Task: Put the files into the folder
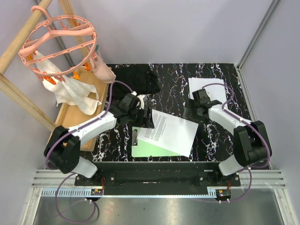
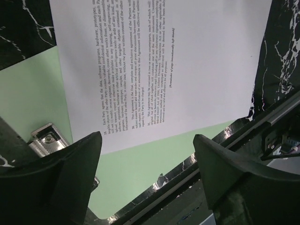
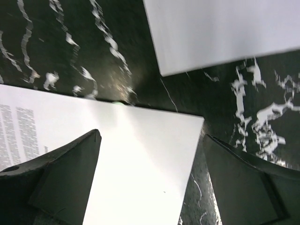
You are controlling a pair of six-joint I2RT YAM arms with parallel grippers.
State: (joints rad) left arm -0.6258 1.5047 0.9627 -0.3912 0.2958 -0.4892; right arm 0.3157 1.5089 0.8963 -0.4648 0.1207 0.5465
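The light-green folder (image 1: 154, 149) lies flat near the front of the black marbled table, its metal clip (image 2: 47, 138) at the left short edge. A printed file (image 1: 168, 131) rests skewed on it, overhanging the right side. A second, blank file (image 1: 206, 86) lies at the back right. My left gripper (image 1: 146, 116) hovers open over the printed sheet (image 2: 159, 70) and the folder's green edge (image 2: 154, 157), with nothing between its fingers. On the other side, my right gripper (image 1: 196, 111) is open above that sheet's far right corner (image 3: 140, 159), and the blank file (image 3: 220, 33) lies beyond it.
A pink hanger rack (image 1: 61, 42) with a white cloth (image 1: 75, 91) stands over a wooden board (image 1: 75, 117) at the left. Black fabric (image 1: 136, 77) lies at the back centre. Grey walls enclose the table; a metal rail (image 1: 159, 180) runs along the front.
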